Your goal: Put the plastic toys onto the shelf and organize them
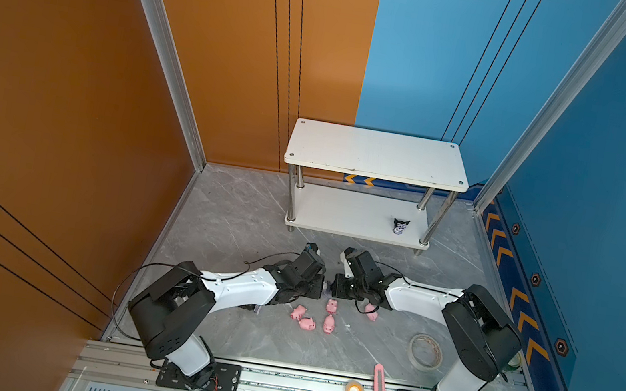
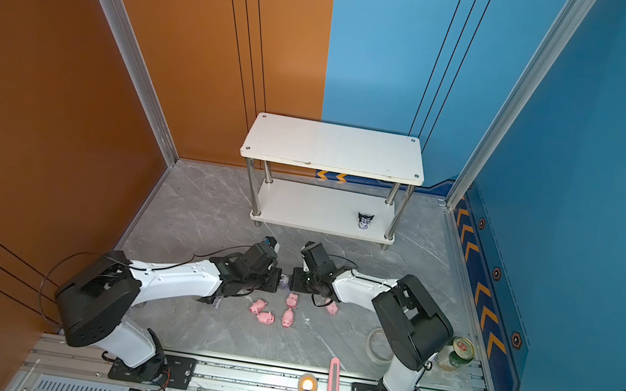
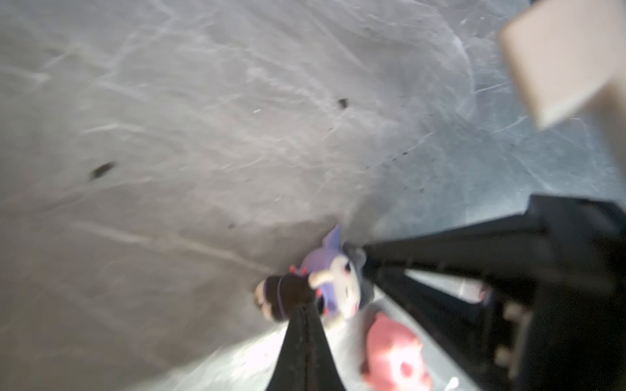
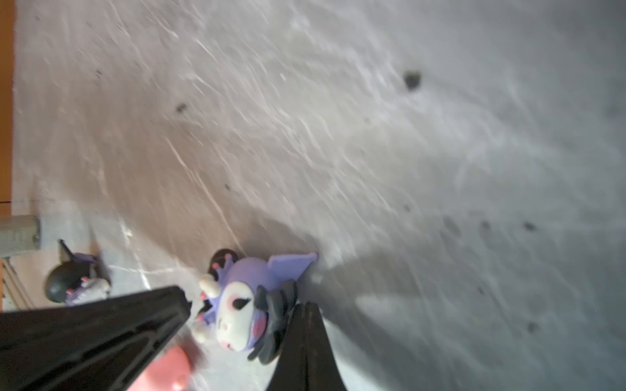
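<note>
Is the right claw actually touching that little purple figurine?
Touching. In the right wrist view, the right gripper, jaws closed, meets the purple figurine at its black ear with no gap.

Look steeply down from high above the near edge of the worktop point(image 1: 241, 211) in both top views, facing the shelf point(image 1: 376, 153) at the far side, distant enough to take in both whole; same scene, slightly shifted. Sit just behind the left pincer point(image 3: 306, 309) and right pincer point(image 4: 306, 308) in the wrist views, close over the worktop, pointed toward each other, sharing one purple figurine point(image 3: 338, 287).

Robot lab test cell: aluminium frame point(image 1: 160, 35), orange-blue wall panels point(image 1: 46, 81), rail-mounted arms point(image 1: 238, 288).
</note>
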Controlling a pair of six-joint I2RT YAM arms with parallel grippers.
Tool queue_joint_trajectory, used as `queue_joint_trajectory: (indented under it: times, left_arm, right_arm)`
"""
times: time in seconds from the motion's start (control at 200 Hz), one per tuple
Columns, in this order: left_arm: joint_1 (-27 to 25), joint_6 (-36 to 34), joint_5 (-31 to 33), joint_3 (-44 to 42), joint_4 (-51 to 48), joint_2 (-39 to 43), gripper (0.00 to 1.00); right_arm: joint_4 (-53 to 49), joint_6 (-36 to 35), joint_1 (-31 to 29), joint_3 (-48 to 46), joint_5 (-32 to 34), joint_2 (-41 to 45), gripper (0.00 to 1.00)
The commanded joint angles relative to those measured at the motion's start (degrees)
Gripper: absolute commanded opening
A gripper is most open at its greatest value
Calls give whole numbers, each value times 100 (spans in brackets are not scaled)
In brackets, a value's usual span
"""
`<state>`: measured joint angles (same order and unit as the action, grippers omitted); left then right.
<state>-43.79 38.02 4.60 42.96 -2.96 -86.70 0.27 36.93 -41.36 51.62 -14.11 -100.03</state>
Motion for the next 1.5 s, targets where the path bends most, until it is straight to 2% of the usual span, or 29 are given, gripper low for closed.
queue_joint_trajectory:
  times: [0.0, 0.21, 0.285, 0.385, 0.481, 0.631, 0.741, 0.946, 1.131, 1.347, 1.392, 1.437, 1.492]
  left_arm:
    - [209, 111, 407, -329, -238, 492, 2]
    - [551, 254, 513, -1047, -315, 1333, 2]
    - [617, 227, 431, -1158, -268, 1555, 6]
    - [622, 85, 347, -1023, -260, 1628, 15]
    - [550, -25, 78, -843, 6, 1454, 27]
    - [328, -239, -230, -444, 175, 833, 37]
    - [258, -261, -495, -186, 227, 373, 49]
    - [16, -254, -486, -49, 390, 47, 61]
    - [2, -278, -347, 129, 282, -373, 70]
    - [4, -418, -107, 365, 96, -738, 73]
    - [3, -434, -115, 391, 97, -800, 67]
    - [3, -444, -146, 414, 114, -859, 53]
    - [9, -438, -188, 450, 129, -908, 50]
  right_arm:
    - [96, -45, -133, 426, -184, -134, 0]
    - [-84, -99, -623, 1109, -259, -481, 0]
    - [-157, -133, -704, 1191, -193, -470, 0]
    - [-323, -157, -659, 1120, -68, -317, 0]
    - [-381, -151, -522, 827, 110, 58, 0]
    - [-664, -55, -70, 299, 293, 754, 0]
    - [-921, -130, 322, 2, 450, 1189, 0]
    - [-1177, -221, 715, -255, 488, 1555, 2]
    - [-1133, -213, 744, -255, 399, 1523, 2]
    - [-1126, -223, 778, -309, 374, 1569, 3]
    - [-1119, -223, 789, -325, 374, 1578, 3]
    - [-1120, -225, 809, -342, 367, 1592, 3]
    - [-1135, -234, 828, -345, 365, 1600, 3]
